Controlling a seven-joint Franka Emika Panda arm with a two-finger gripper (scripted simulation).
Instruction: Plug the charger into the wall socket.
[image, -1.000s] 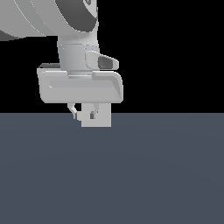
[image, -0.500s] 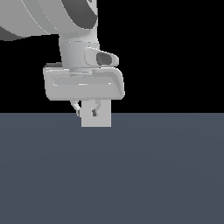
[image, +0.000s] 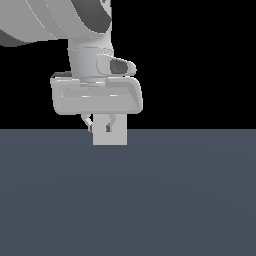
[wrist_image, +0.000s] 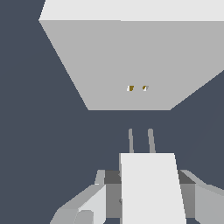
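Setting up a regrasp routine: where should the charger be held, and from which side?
Grip the charger by its flat side faces, coming from the rear end, opposite its two prongs. That leaves the prongs free, pointing at the wall socket holes.

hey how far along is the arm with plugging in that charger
Done: the gripper holds the small white block charger. In hand: its two thin prongs point at the flat white wall socket and its two small holes. Left: a gap remains, so the prongs have yet to go in.
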